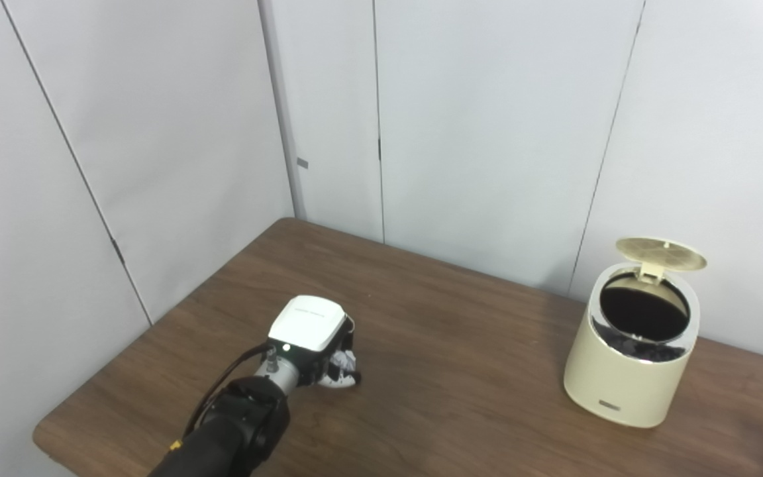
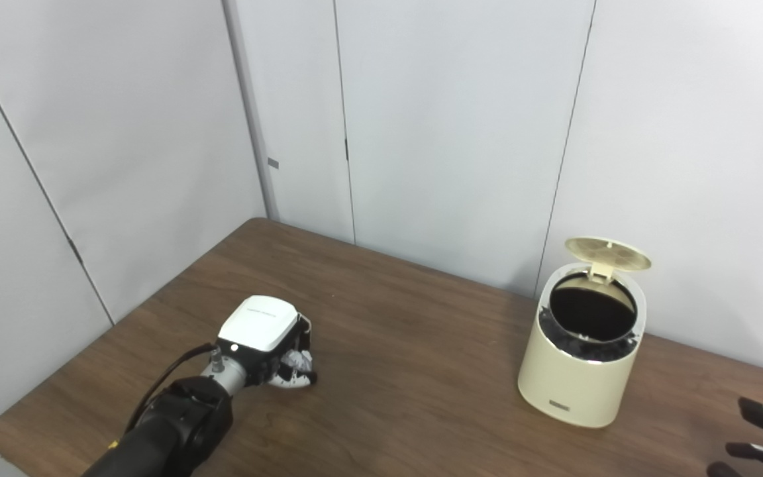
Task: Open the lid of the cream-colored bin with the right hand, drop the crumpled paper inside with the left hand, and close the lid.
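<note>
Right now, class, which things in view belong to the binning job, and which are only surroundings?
Part of the job:
bin, lid up
crumpled paper under the left hand
right hand, fingers apart, at the frame edge

Surroundings only:
table
wall panels

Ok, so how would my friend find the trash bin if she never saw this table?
Look at the brown wooden table by the white wall. Toward its right side stands a small round cream-colored bin. Its lid is flipped up, showing a dark inside, and nothing else stands near it.
</note>
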Robot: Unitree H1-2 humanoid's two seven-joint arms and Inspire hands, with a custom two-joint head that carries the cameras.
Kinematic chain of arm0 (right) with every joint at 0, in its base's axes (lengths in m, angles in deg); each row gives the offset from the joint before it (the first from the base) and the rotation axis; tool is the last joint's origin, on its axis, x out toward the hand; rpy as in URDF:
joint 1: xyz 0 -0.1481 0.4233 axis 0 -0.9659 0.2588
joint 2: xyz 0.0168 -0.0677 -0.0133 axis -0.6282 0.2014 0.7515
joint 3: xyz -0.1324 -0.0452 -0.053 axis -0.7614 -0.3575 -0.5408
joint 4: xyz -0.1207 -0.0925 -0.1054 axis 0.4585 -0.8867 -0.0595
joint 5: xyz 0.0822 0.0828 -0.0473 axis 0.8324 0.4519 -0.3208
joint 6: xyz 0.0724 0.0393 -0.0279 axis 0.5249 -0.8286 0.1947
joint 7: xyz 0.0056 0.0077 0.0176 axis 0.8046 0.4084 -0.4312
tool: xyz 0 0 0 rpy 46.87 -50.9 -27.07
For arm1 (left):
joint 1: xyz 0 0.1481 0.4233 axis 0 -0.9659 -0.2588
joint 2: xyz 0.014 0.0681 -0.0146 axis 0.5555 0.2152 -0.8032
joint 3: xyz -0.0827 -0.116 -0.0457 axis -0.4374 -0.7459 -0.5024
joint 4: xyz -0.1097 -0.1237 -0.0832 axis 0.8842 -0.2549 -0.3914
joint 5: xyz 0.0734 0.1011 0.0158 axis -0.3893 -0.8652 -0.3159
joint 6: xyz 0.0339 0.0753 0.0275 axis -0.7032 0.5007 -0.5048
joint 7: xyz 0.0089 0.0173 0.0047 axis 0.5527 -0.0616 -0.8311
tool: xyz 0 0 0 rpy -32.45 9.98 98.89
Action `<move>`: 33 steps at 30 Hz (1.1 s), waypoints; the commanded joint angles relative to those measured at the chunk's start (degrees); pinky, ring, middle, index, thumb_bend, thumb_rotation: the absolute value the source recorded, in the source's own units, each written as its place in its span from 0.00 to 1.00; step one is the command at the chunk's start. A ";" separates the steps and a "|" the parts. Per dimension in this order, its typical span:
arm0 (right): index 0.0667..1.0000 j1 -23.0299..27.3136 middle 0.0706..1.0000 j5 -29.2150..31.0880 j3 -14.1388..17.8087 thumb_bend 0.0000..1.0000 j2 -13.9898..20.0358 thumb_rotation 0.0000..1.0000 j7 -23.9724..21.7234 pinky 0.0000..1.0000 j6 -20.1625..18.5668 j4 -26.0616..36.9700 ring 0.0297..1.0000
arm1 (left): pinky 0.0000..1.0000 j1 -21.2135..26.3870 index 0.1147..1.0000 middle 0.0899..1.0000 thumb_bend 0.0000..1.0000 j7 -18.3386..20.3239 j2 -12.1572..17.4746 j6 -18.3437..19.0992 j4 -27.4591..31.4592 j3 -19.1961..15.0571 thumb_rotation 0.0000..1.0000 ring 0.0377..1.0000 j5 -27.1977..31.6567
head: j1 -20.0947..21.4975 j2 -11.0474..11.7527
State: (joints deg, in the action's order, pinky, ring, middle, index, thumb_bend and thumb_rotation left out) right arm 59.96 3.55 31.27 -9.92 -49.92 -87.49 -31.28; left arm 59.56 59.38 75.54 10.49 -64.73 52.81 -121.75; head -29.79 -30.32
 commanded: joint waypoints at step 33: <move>0.87 2.82 0.89 -3.83 -1.23 0.80 -1.56 0.63 1.23 0.49 0.49 0.33 0.75 | 0.20 12.57 0.42 0.42 0.53 1.11 -2.02 -8.95 14.75 -2.41 0.00 0.25 -2.38 | 8.21 1.05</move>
State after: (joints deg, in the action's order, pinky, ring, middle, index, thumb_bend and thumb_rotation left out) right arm 60.66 0.02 29.79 -11.74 -49.55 -87.43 -33.02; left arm 69.37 62.83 72.97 2.28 -51.80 50.80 -123.50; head -21.54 -29.27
